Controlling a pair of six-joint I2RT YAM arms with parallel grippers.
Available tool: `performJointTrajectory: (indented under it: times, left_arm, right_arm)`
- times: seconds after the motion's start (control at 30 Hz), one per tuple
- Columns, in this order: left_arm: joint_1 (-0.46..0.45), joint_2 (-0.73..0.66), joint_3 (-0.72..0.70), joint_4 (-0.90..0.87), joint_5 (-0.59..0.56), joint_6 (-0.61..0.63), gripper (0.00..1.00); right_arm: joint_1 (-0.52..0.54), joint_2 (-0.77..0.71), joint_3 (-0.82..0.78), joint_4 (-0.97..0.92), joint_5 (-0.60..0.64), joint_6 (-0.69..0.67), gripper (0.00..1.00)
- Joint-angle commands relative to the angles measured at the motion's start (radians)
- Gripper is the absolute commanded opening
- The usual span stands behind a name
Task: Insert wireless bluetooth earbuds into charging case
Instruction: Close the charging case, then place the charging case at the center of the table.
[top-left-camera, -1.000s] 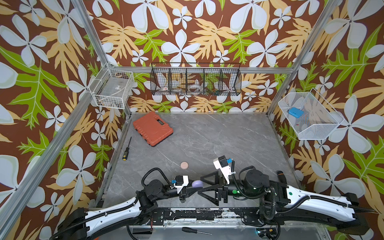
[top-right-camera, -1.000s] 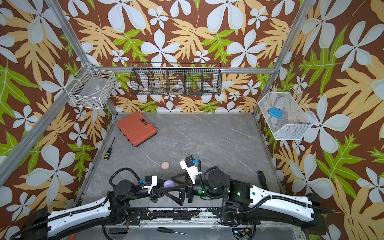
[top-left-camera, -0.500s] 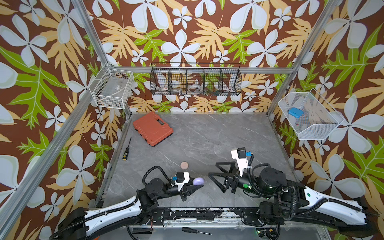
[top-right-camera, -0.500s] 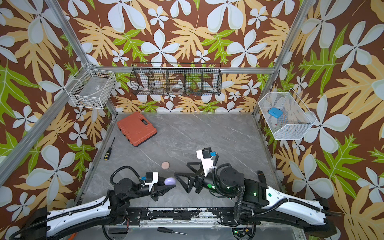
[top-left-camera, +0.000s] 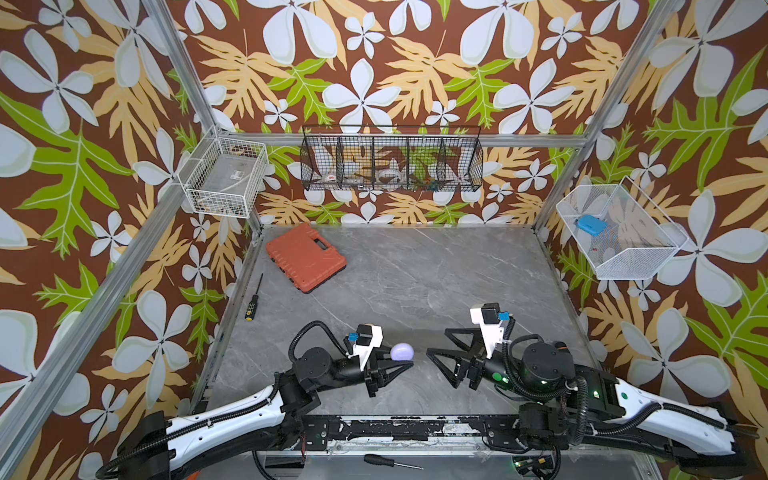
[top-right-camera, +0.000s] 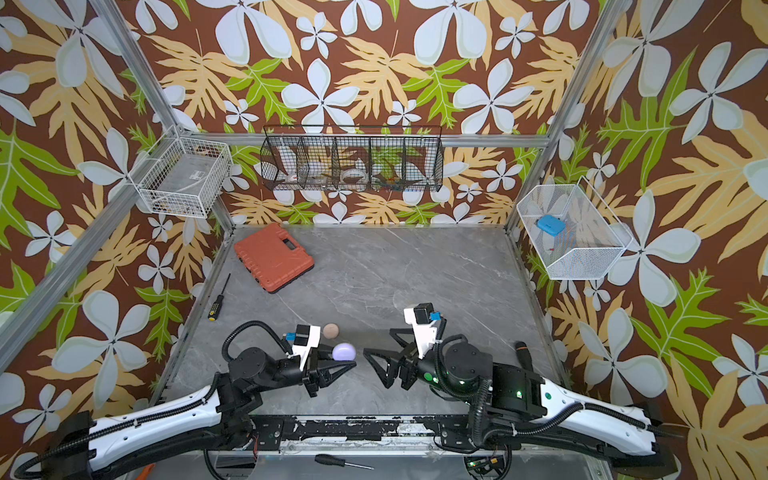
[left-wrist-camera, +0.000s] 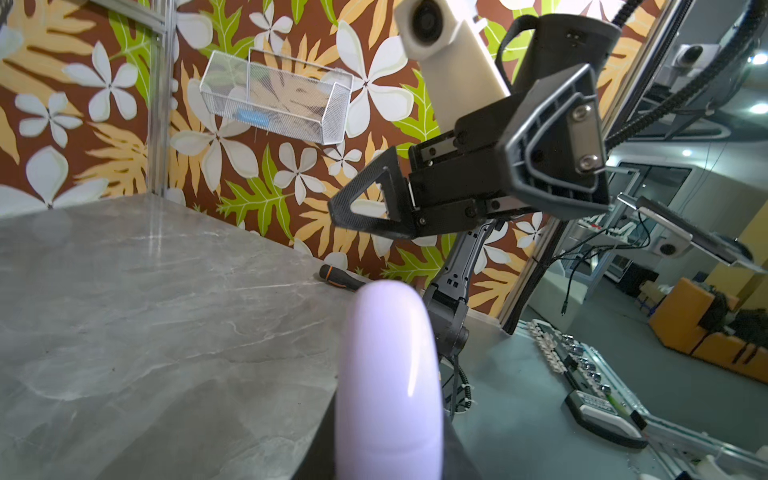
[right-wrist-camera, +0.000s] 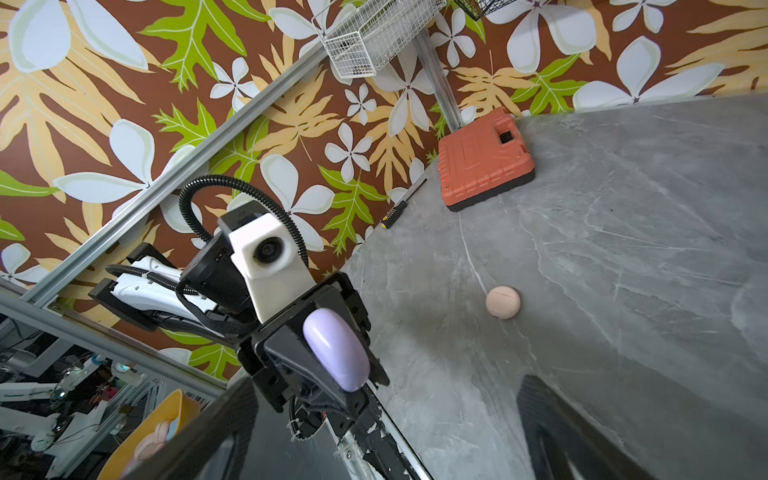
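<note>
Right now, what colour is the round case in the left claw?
Pale lavender; the charging case shows best in the right wrist view.

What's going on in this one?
The left end effector is shut on a lavender round plastic case, holding it edge-on over the front of the grey marble tabletop. The right end effector is wide open and empty, facing it across a gap. A peach-pink round case sits on the tabletop just beyond the left end effector. Both cases look closed.

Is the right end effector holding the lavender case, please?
No, the left end effector grips the lavender case; the right end effector stands open.
</note>
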Motion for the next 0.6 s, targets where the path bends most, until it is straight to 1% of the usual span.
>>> performJointTrajectory:
  times: [0.0, 0.1, 0.2, 0.37, 0.57]
  left_arm:
    - [0.002, 0.033, 0.020, 0.016, -0.058, -0.180, 0.00]
    - [0.002, 0.084, 0.089, -0.140, -0.137, -0.267, 0.00]
    - [0.001, 0.158, 0.150, -0.257, -0.193, -0.334, 0.00]
    - [0.002, 0.281, 0.187, -0.288, -0.236, -0.443, 0.00]
    - [0.002, 0.403, 0.261, -0.392, -0.331, -0.463, 0.00]
  right_arm:
    - [-0.001, -0.014, 0.001, -0.055, 0.094, 0.014, 0.95]
    - [-0.001, -0.020, 0.007, -0.135, 0.174, 0.054, 0.95]
    - [-0.001, -0.032, 0.004, -0.188, 0.212, 0.085, 0.95]
    - [0.000, -0.058, -0.005, -0.267, 0.267, 0.135, 0.95]
    - [0.000, -0.130, -0.054, -0.289, 0.281, 0.173, 0.95]
